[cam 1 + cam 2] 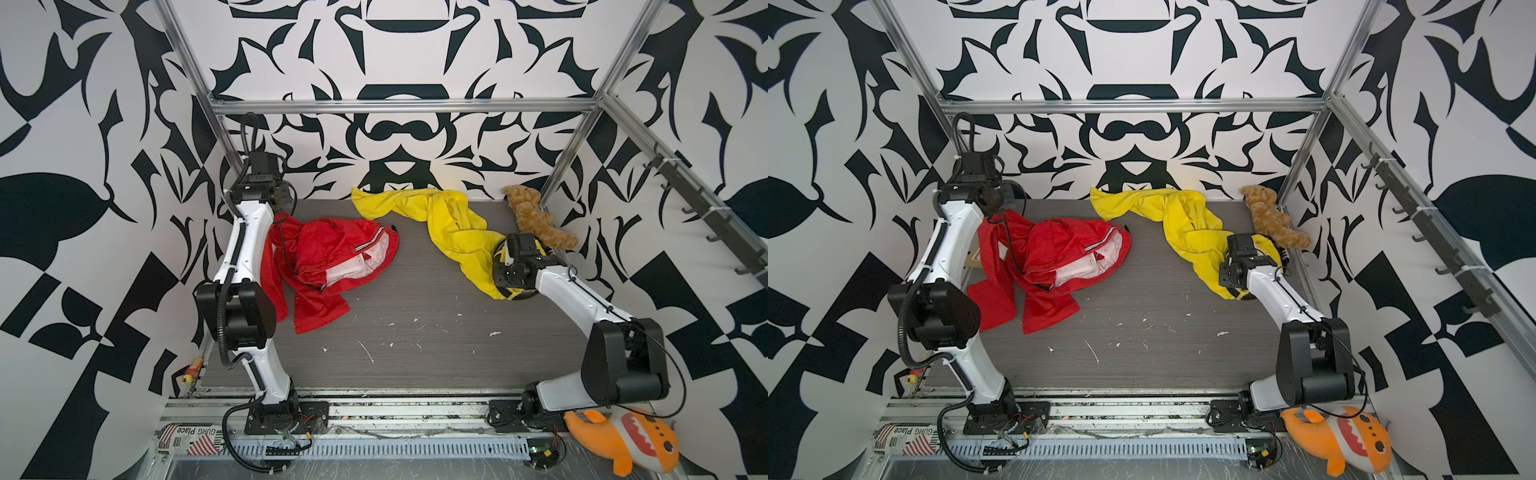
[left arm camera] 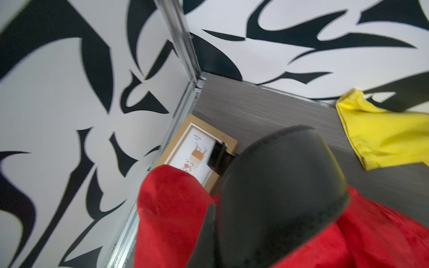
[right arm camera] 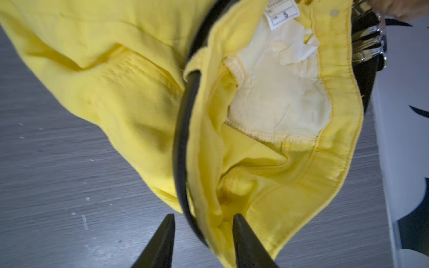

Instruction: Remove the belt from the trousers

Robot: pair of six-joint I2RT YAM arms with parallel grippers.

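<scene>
Right end effector [image 3: 203,218], parted, straddles belt [image 3: 180,139] (waistband of yellow trousers [image 3: 116,92]).

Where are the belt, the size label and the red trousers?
belt [image 3: 181,139]: right wrist view, mid-strap along the waistband.
size label [image 3: 282,14]: right wrist view, white tag marked S.
red trousers [image 1: 328,245]: in a top view, red fabric beside the striped trim.
</scene>
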